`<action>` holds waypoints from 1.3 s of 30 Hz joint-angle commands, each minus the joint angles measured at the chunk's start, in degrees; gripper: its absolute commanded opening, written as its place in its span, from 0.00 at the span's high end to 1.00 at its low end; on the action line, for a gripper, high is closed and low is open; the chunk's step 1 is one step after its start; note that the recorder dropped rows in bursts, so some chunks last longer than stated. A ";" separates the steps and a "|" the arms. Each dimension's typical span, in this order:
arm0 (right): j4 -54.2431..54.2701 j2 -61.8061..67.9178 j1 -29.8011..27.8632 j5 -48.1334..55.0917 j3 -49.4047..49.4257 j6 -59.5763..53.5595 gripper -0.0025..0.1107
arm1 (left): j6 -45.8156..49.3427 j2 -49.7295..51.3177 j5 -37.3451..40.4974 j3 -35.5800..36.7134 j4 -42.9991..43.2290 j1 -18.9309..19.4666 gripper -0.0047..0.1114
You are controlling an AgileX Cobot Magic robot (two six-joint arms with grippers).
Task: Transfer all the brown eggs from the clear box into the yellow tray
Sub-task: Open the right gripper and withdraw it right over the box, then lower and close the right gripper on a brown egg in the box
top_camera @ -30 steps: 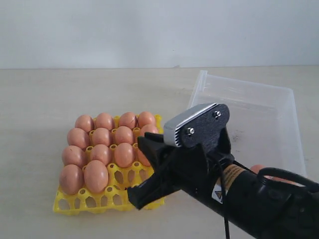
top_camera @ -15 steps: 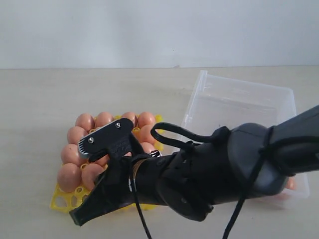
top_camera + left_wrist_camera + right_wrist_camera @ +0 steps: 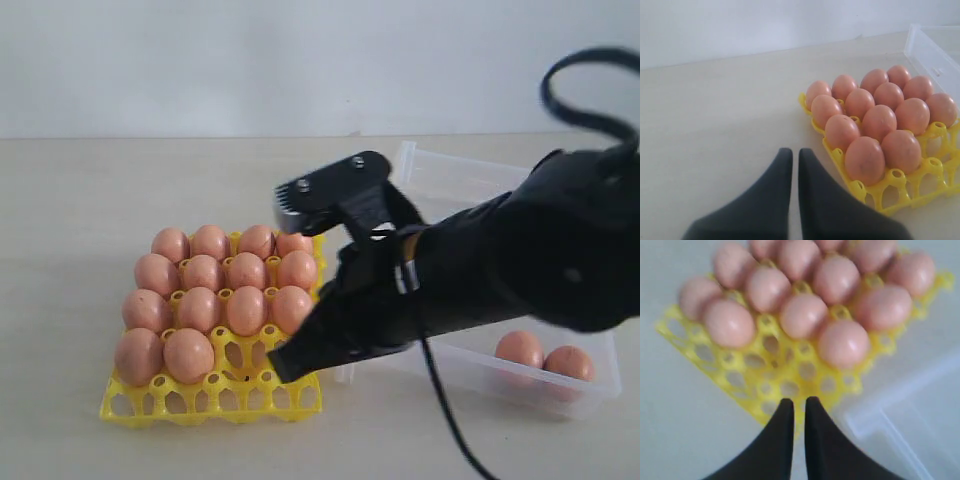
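I count sixteen brown eggs (image 3: 245, 308) in all: fourteen sit in the one yellow tray (image 3: 210, 405), and two lie in the one clear box (image 3: 450, 172).

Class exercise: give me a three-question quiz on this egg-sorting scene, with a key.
1. How many brown eggs lie in the clear box?
2. True or false: the right pincer grips an egg.
3. In the exterior view, which row of the yellow tray has empty cups? A) nearest B) farthest C) none
Key: 1. two; 2. false, it is shut and empty; 3. A.
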 commanded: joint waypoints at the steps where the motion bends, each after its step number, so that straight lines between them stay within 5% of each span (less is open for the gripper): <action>1: 0.32 -3.15 -6.02 24.11 -3.67 2.60 0.98 | -0.45 -0.15 -0.19 0.15 0.09 -0.26 0.92; 5: -1.35 -3.04 -12.09 30.06 -6.33 4.15 0.83 | -0.45 -0.15 -0.19 0.15 0.09 -0.26 0.92; 10: -0.98 -3.04 -19.43 30.96 -6.33 14.25 0.42 | -0.45 -0.15 -0.19 0.15 0.09 -0.26 0.92; 19: -3.31 -2.78 -22.38 33.70 -6.33 21.67 0.71 | -0.45 -0.15 -0.19 0.15 0.09 -0.26 0.92; 27: -3.70 3.29 -25.50 32.04 -6.33 19.77 0.48 | -0.45 -0.15 -0.19 0.15 0.09 -0.26 0.92; 39: -2.68 10.42 -26.73 26.20 -6.33 19.93 0.53 | -0.45 -0.15 -0.19 0.15 0.09 -0.26 0.92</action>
